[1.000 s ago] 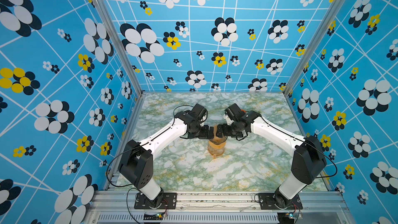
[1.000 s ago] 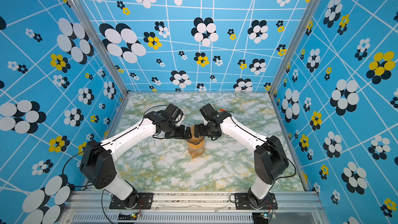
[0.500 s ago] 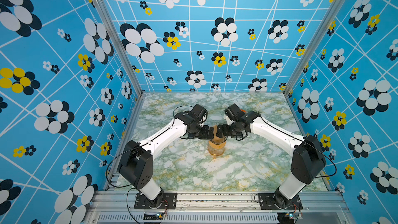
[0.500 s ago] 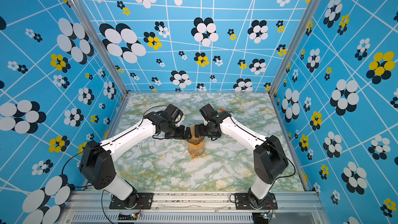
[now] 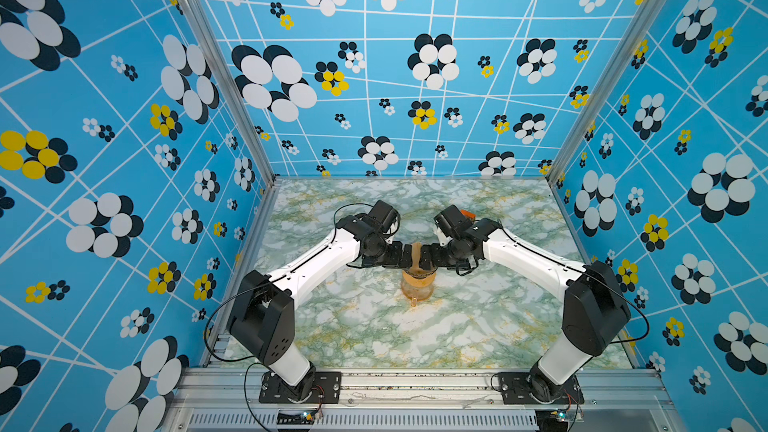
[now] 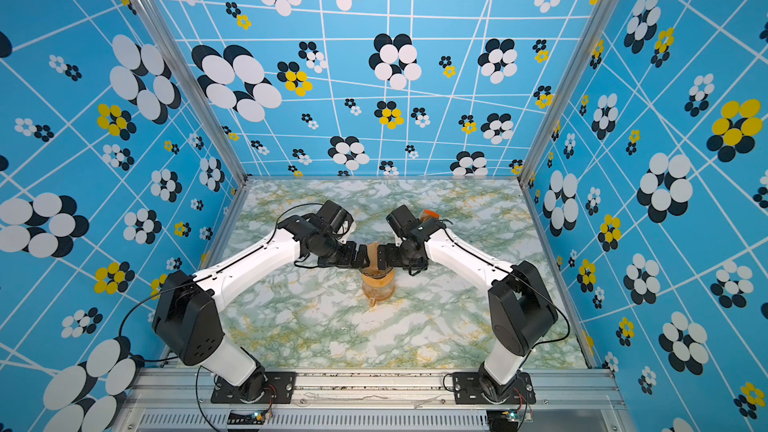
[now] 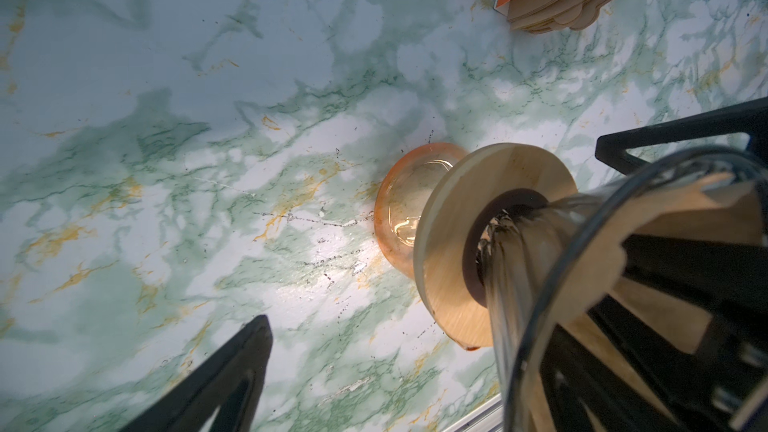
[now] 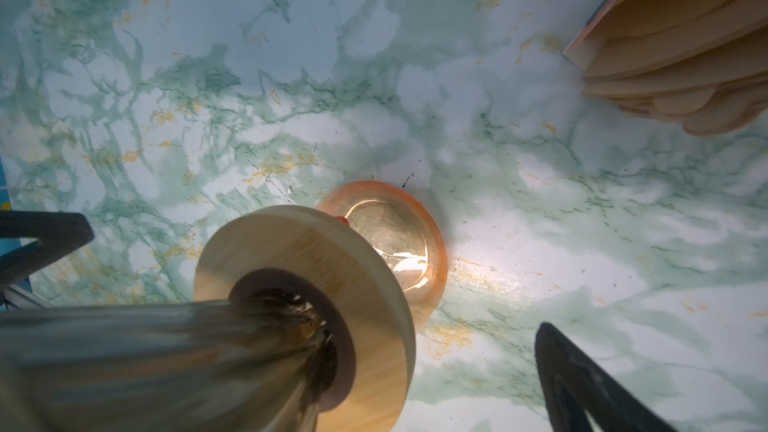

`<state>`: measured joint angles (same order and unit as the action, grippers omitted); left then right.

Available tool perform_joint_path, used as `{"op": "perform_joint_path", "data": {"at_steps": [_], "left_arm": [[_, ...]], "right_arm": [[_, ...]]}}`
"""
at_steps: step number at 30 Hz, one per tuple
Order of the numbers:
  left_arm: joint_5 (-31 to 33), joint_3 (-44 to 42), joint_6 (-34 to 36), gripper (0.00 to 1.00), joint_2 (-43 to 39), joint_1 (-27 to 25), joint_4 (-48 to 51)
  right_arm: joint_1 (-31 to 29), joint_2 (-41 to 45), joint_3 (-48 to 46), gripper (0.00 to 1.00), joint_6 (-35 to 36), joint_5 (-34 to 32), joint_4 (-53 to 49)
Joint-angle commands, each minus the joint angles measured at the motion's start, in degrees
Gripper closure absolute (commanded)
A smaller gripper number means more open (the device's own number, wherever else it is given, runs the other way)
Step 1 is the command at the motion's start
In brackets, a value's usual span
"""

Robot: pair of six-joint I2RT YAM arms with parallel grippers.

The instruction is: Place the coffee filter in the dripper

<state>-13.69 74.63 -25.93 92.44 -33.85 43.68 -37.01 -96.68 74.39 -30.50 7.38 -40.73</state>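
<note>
Marbled tabletop [image 5: 353,326] — left gripper [image 5: 404,256] and right gripper [image 5: 426,257] opposite across the dripper [image 8: 145,359], elbows out, jaws apart.

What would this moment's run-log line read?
tan paper coffee filter: inside clear ribbed glass dripper | left gripper: open | right gripper: open

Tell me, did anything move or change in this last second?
The right gripper came down slightly. The left gripper stays put, and both hover, fingers open, on either side of the dripper, which holds the coffee filter and sits over the amber carafe.
</note>
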Motion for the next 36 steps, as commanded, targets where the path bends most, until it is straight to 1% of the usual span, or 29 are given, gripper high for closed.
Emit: {"op": "perform_joint_path", "data": {"at_steps": [1,7,19,36], "left_arm": [[0.3,-0.8,0.2,0.01,-1.8,0.6,0.4],[0.0,-0.5,0.0,0.01,-1.9,0.8,0.4],[-2.2,1.8,0.5,0.01,-2.1,0.9,0.2],[-2.0,2.3,1.4,0.01,-1.0,2.4,0.1]], "right_arm": [[-0.2,2.2,-0.9,0.03,-0.5,-0.9,1.0],[-0.1,2.6,-0.6,0.03,-0.6,-0.7,1.0],[-0.1,4.2,0.9,0.03,-1.1,1.9,1.9],[1.5,5.2,-1.6,0.03,-1.9,0.4,2.6]]}}
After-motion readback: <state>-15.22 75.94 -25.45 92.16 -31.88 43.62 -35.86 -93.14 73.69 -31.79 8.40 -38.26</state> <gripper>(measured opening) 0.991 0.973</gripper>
